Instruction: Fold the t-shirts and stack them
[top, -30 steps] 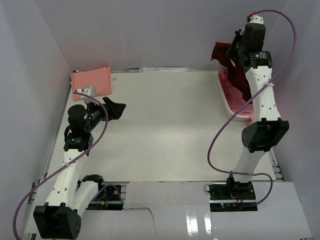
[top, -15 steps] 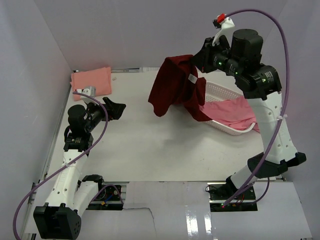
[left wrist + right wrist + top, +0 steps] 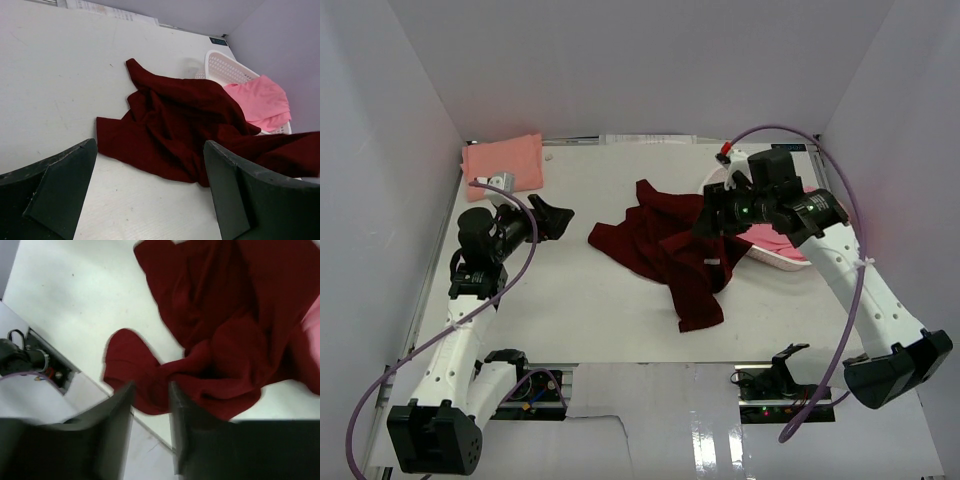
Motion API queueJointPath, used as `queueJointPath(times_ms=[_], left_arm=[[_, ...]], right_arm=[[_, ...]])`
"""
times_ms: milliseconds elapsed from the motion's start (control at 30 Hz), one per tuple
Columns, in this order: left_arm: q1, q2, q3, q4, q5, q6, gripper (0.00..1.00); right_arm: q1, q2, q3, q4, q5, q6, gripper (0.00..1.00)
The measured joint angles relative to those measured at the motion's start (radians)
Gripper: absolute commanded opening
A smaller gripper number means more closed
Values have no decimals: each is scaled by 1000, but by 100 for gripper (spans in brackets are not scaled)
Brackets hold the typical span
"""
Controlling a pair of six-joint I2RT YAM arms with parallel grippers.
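On table [image 3: 620, 295], far-left peach shirt [image 3: 503, 162]: overhead only.

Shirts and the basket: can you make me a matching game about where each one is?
Things:
1. maroon shirt
2. peach shirt
3. pink shirt
4. basket

Places:
A. lying in the basket
B. folded in the far left corner of the table
C. crumpled in the middle of the table
D. standing at the right side of the table

Pairs: 1-C, 2-B, 3-A, 4-D
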Motion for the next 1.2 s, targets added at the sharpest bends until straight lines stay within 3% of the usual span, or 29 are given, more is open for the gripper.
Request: queueJointPath(times_ms=[33, 100, 133, 467, 633, 933, 1200], left_arm=[[0, 6, 0, 0, 9, 0, 98], [0, 18, 0, 0, 22, -2, 98], [0, 25, 0, -1, 27, -2, 98], [-30, 174, 71, -13, 100, -20, 97], [-170, 377, 150, -61, 62, -21, 96], [-396, 697, 310, -98, -1, -58, 96], [-487, 1000, 497, -90, -20, -105, 95]], right_arm=[[3, 11, -46, -16, -1, -9, 92], [10, 23, -74, -38, 18, -16, 94], [13, 28, -84, -53, 43, -16, 90], [6, 48, -102, -83, 378, 31, 91], [-40, 110, -200, -79, 460, 93, 90], [-188, 105, -346, -80, 472, 203, 90], [-222, 129, -363, -74, 486, 240, 92]])
